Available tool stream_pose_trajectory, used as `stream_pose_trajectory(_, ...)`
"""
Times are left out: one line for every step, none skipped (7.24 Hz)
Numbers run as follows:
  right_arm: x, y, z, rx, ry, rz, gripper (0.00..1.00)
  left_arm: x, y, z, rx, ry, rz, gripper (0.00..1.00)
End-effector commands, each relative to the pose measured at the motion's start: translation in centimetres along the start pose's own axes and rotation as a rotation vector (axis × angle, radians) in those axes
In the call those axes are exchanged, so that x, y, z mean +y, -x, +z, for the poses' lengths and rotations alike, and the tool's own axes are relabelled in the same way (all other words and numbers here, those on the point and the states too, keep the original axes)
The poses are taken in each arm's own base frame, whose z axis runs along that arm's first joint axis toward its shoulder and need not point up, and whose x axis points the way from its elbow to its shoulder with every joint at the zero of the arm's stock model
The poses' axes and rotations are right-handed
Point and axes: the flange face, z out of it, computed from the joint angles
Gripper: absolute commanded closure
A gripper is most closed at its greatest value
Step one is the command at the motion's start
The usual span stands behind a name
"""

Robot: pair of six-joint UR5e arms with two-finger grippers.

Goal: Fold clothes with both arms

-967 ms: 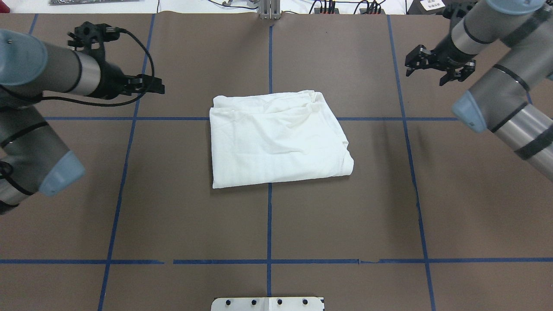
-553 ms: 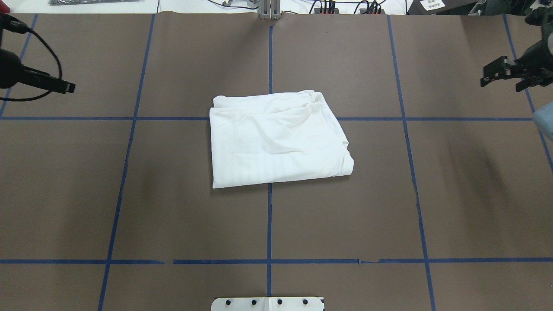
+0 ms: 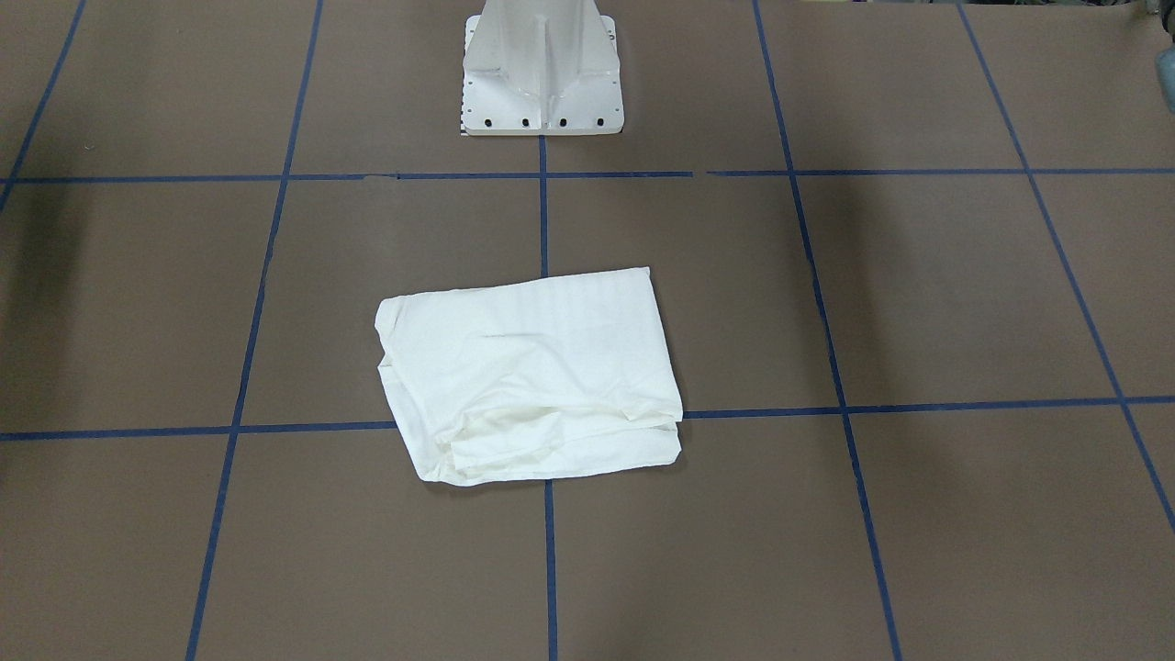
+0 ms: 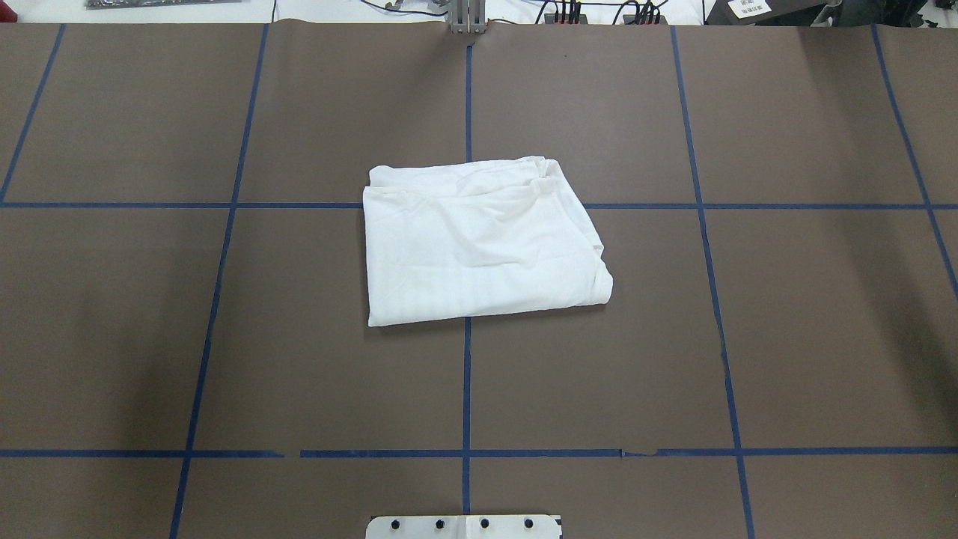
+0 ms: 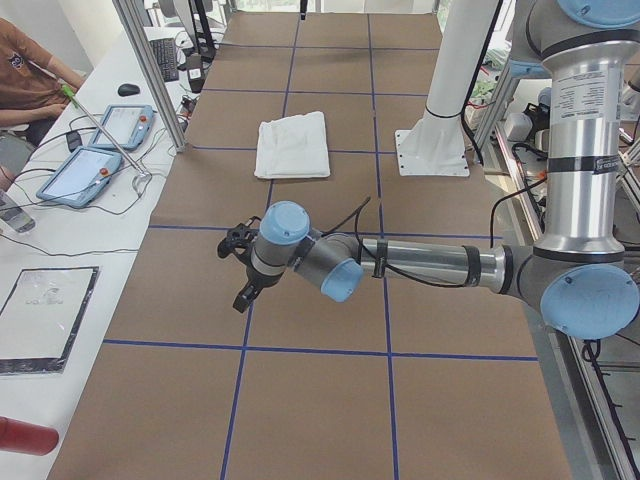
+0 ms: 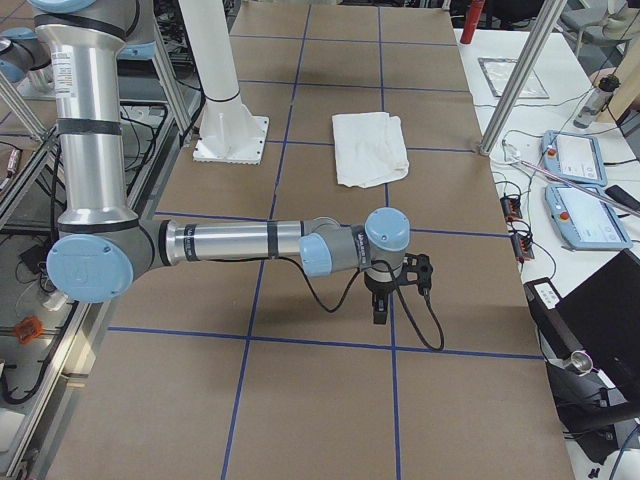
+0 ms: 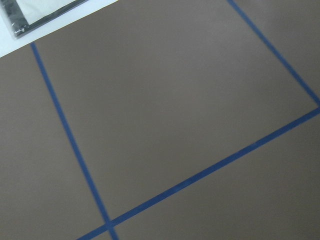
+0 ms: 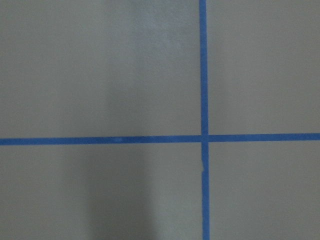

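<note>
white shirt folded into a rough rectangle, lying flat on the brown bench. it is straight out in front of the white pedestal and well apart from it. it sits over a crossing of the blue tape lines. smooth fold faces the pedestal, loose layered edges face away from it.

left arm is stretched low over the bench, far out on the pedestal's left side. its end effector hangs over bare bench, well apart from the shirt. spread or pressed together: cannot tell.

right arm does likewise on the pedestal's right side, end effector pointing down at the bench. its state cannot be told either.

both wrist cameras show brown surface and tape.
</note>
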Motion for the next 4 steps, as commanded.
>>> stream_pose_trajectory(1.5,-1.7,-2.0,0.039,0.037,-0.035,0.0,4.1,1.0,-3.1,-0.018,0.027,-0.079,0.0)
stream_pose_trajectory(1.2,-1.3,-1.9,0.055,0.044,-0.038,0.0,4.1,0.9,-2.9,0.006,0.068,-0.118,0.0)
stream_pose_trajectory(1.2,-0.5,-2.0,0.055,0.048,-0.049,0.0,4.0,0.8,-3.0,0.009,0.092,-0.142,0.0)
stream_pose_trajectory(1.5,0.3,-2.0,0.063,0.071,-0.046,0.0,3.8,0.8,-3.1,0.011,0.106,-0.158,0.0)
